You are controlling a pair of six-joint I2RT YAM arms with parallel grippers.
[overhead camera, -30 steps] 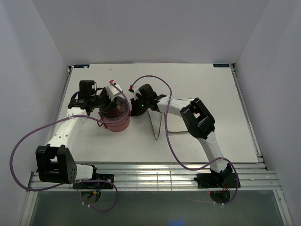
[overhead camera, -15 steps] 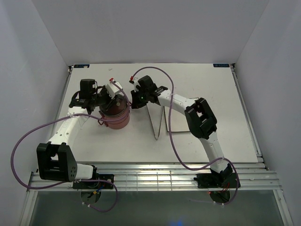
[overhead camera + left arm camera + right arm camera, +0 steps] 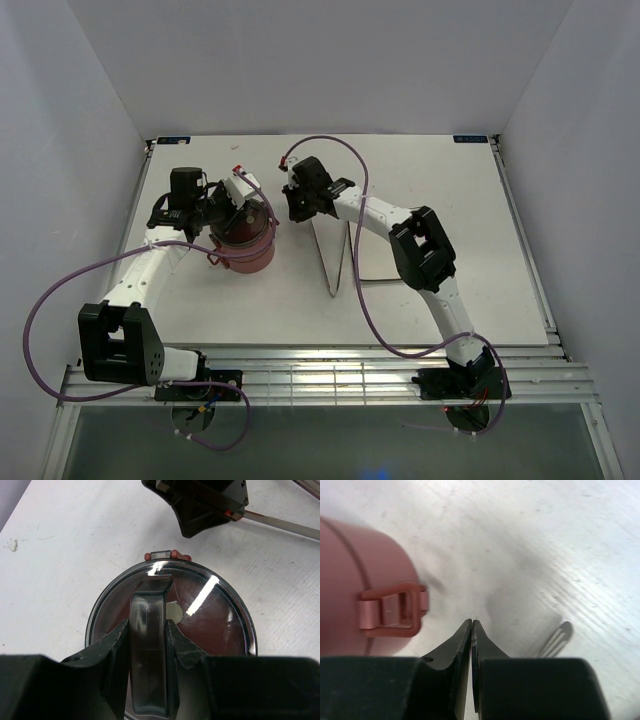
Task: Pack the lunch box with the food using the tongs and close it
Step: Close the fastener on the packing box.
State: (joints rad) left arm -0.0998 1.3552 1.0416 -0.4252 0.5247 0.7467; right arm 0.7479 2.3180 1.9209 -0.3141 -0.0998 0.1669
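Note:
The dusty-red round lunch box (image 3: pixel 246 254) stands left of the table's middle with its glossy top cover (image 3: pixel 215 625) on. My left gripper (image 3: pixel 148 625) is over it, shut on the cover's upright handle (image 3: pixel 149 600). A red clasp (image 3: pixel 167 556) shows at the cover's far rim. My right gripper (image 3: pixel 471 622) is shut with nothing in it, just above the table beside the box's side clasp (image 3: pixel 392 610). The silver tongs (image 3: pixel 336 258) lie in a narrow V right of the box, with one tip (image 3: pixel 557 637) near my right fingers. The food is out of view.
A white square plate, seen by its near edge (image 3: pixel 380 281), lies right of the tongs under my right arm (image 3: pixel 420 250). White walls close in the table on three sides. A purple cable (image 3: pixel 330 150) loops above my right wrist.
My right gripper has drawn back from the lunch box's side toward the far part of the table, still shut. The left gripper has kept its hold on the cover handle.

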